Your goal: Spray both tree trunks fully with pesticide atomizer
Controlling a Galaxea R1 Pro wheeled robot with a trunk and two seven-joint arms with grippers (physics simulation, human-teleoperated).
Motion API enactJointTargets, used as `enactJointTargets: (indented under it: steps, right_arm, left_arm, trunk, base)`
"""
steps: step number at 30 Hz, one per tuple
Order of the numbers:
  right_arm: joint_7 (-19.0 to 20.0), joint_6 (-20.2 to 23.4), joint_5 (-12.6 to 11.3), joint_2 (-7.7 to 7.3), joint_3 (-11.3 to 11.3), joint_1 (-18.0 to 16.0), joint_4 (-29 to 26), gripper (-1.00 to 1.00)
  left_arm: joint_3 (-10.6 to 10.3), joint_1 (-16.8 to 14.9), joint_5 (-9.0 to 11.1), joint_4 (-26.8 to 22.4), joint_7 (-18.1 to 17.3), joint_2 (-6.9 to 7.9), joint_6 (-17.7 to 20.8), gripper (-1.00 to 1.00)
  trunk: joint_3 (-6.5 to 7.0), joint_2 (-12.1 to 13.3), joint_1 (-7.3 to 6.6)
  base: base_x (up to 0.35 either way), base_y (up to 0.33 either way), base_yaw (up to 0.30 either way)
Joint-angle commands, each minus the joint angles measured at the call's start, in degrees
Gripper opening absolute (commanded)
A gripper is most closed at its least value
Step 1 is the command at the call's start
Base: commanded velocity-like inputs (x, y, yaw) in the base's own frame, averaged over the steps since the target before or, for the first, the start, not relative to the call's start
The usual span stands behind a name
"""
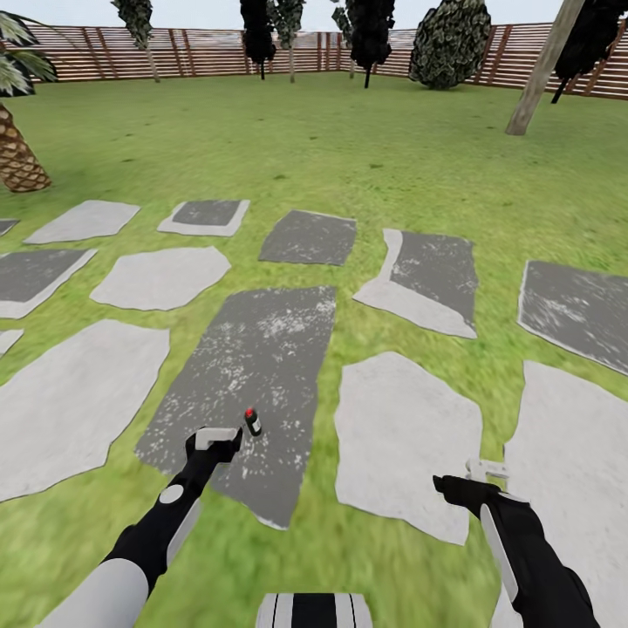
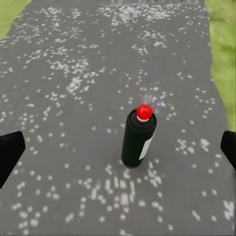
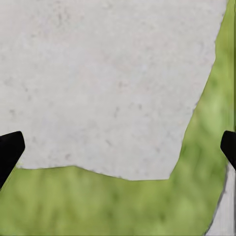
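Dark speckled paving slab (image 2: 73, 59) bears the upright pesticide atomizer (image 2: 138, 137), centred ahead of spread left jaws

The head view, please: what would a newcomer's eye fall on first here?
Probably the pesticide atomizer, a small black can with a red cap standing upright on a dark speckled paving slab, just ahead of the open left gripper. Next, the pale slabs across the green lawn, with the brown slatted fence behind.

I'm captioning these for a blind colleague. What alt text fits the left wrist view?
A small black spray can with a red cap stands upright on a dark grey paving stone speckled white. The open left gripper's two black fingertips frame it at either edge, not touching; grass borders the stone.
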Motion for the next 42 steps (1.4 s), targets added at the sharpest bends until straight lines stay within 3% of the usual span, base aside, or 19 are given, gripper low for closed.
enactJointTargets:
  steps: [1, 15, 30, 42]
  right_arm:
    - [0.15, 0.25, -0.04, 0.0, -0.05, -0.02, -0.05, 1.0]
    - [0.15, 0.28, -0.04, 0.0, -0.05, -0.02, -0.05, 1.0]
    - [0.16, 0.27, -0.04, 0.0, -0.06, -0.02, -0.05, 1.0]
    - [0.15, 0.28, -0.04, 0.0, -0.1, -0.02, -0.05, 1.0]
  left_arm:
    - [-0.23, -0.03, 0.41, 0.03, -0.09, 0.05, -0.16, 1.0]
    - [-0.25, -0.03, 0.43, 0.03, -0.09, 0.03, -0.16, 1.0]
    - [-0.22, -0.03, 0.41, 0.03, -0.08, 0.03, -0.15, 1.0]
    - [-0.17, -0.03, 0.42, 0.03, -0.09, 0.03, -0.15, 1.0]
  trunk:
    - [-0.05, -0.01, 0.02]
    - [-0.06, -0.01, 0.02]
    - [-0.06, -0.01, 0.02]
    - [-0.06, -0.01, 0.02]
  base:
    - [0.289, -0.189, 0.009]
    - [0.064, -0.113, 0.001]
    - [0.161, -0.037, 0.0]
    - [0.024, -0.001, 0.0]
